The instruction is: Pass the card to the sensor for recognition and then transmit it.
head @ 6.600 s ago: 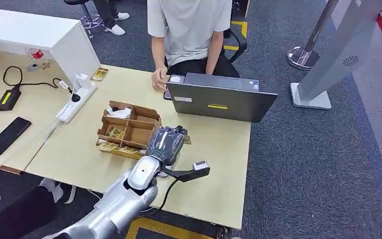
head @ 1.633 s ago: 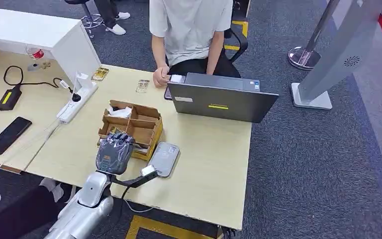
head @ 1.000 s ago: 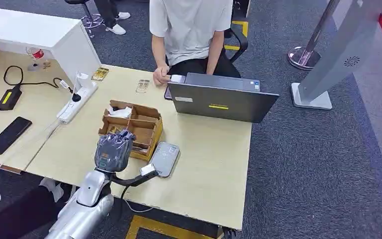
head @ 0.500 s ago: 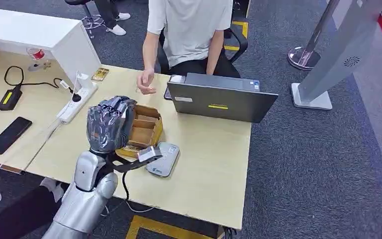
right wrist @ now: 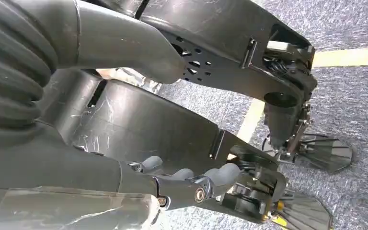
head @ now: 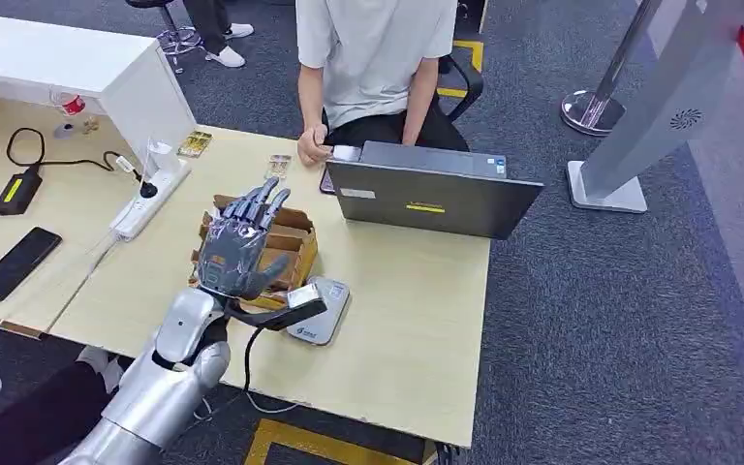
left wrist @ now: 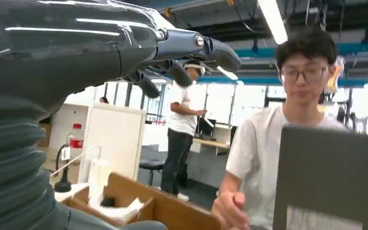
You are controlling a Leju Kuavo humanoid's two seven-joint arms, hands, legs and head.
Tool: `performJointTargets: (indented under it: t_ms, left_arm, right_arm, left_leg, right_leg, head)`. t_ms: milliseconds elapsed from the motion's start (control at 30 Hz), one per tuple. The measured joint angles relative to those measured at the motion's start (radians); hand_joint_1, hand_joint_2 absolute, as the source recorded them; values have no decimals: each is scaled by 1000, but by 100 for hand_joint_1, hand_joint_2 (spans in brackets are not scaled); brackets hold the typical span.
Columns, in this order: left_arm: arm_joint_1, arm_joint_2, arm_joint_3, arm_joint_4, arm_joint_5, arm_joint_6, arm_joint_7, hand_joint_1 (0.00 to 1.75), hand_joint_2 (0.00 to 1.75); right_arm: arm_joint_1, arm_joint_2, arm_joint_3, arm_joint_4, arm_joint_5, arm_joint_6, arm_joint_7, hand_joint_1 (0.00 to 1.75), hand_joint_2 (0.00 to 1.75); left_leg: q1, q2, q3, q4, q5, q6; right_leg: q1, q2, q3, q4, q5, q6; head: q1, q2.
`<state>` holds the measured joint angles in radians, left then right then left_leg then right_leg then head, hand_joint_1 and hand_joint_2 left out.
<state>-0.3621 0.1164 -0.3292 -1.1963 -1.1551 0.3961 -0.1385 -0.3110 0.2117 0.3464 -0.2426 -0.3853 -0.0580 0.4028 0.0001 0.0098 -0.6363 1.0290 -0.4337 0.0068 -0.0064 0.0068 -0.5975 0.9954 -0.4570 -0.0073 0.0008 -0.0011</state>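
My left hand (head: 242, 247) is raised above the cardboard box (head: 295, 232), fingers spread and holding nothing. In the left wrist view its fingers (left wrist: 211, 45) stretch out toward the person (left wrist: 287, 143). The grey card sensor (head: 322, 312) lies flat on the table beside the box, just right of my wrist. A card (head: 278, 165) lies on the table by the person's hand (head: 312, 151). More cards (head: 221, 258) sit in the box. My right hand (right wrist: 191, 179) hangs by my body above the floor, fingers loose and empty.
An open laptop (head: 431, 199) stands between me and the seated person (head: 373, 53). On the table's left are a power strip (head: 145, 201), a phone (head: 16, 263) and a charger (head: 16, 191). Another card (head: 194, 144) lies by the white cabinet (head: 145, 97).
Half a second ago my left hand was lifted with curled fingers toward the person's reaching hand. Now its fingers are spread and empty, and the person's hand is back beside the laptop.
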Motion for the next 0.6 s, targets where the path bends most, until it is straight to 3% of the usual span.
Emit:
performJointTargets:
  t_ms: [433, 600]
  left_arm:
    - [58, 82, -44, 0, 34, -135, -21, 0, 175]
    - [64, 99, -49, 6, 35, -144, -23, 0, 175]
  right_arm:
    - [6, 2, -13, 0, 0, -24, -11, 0, 175]
    - [6, 2, -19, -3, 0, -21, -10, 0, 175]
  left_leg:
    - [0, 0, 0, 0, 0, 0]
    - [0, 0, 0, 0, 0, 0]
  right_leg:
    - [0, 0, 0, 0, 0, 0]
    - [0, 0, 0, 0, 0, 0]
  head:
    - [0, 0]
    - [0, 0]
